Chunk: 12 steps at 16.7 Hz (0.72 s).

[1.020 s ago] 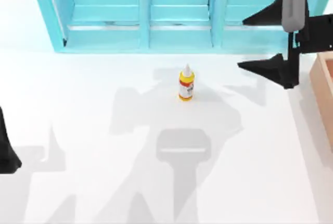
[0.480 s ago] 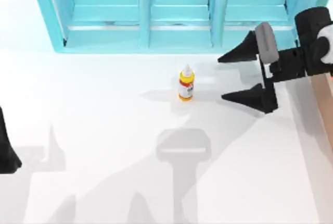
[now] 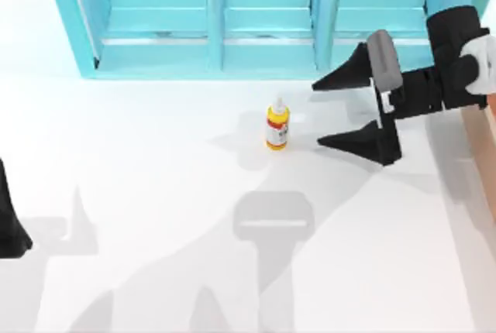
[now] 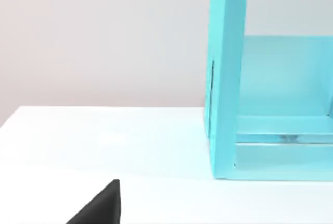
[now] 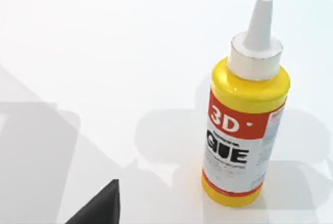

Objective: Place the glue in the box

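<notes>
**Glue upright on table; right gripper open beside it**

Glue (image 3: 277, 125) stands upright on the white table (image 3: 155, 193), in front of the middle bay of the turquoise shelf (image 3: 263, 15), and is in the same spot as half a second ago and a second ago.

Changes from the earlier frames:
- The right gripper (image 3: 345, 112) has moved left. A second ago it was near the table's right edge; it is now near the glue.
- Its shadow has drawn back right at its left end and still falls over the ground around the bottle.
- The left arm has not moved.

Hidden or cut off:
- The box (image 3: 480, 128) shows as a thin tan strip at the right edge of the top view, mostly cut off by the frame, with the right arm over its far end.
- The left gripper (image 3: 9, 221) is parked at the left edge, cut by the frame; whether its fingers are apart cannot be told. The left wrist view shows one dark fingertip (image 4: 101, 206) and the shelf's end wall.
- The right wrist view shows the glue's red-and-white label; the smaller print is hard to read.

Glue relative to gripper:
- The right gripper's two fingers are spread wide, tips pointing left at the glue, and hold nothing.
- The glue stands just left of the fingertips, not touching either one.
</notes>
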Tool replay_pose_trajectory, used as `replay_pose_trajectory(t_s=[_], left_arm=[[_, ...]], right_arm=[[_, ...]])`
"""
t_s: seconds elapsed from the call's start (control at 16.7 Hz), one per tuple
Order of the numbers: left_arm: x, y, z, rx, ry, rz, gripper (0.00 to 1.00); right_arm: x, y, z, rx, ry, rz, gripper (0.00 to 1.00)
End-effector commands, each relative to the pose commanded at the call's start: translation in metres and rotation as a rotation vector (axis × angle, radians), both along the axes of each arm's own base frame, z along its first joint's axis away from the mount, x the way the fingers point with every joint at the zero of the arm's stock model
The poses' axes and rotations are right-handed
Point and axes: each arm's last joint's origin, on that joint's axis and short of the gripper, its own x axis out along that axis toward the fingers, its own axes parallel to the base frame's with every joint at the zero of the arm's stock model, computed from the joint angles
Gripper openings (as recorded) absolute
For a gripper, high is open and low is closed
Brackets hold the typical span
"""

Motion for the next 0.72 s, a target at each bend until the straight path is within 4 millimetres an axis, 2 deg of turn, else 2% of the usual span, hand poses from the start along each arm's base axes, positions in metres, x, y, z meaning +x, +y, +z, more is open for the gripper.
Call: replay_pose_trajectory(t_s=[0.36, 0.54, 0.72], left_arm=[[0.000, 0.000, 0.000, 0.000, 0.000, 0.000, 1.00], [0.000, 0.000, 0.000, 0.000, 0.000, 0.000, 1.00], [0.000, 0.000, 0.000, 0.000, 0.000, 0.000, 1.00]], right_arm=[[0.005, 0.046, 0.016, 0.003, 0.004, -0.005, 1.00], [0.004, 0.062, 0.019, 0.003, 0.004, -0.005, 1.00], [0.002, 0.073, 0.013, 0.003, 0.004, -0.004, 1.00]])
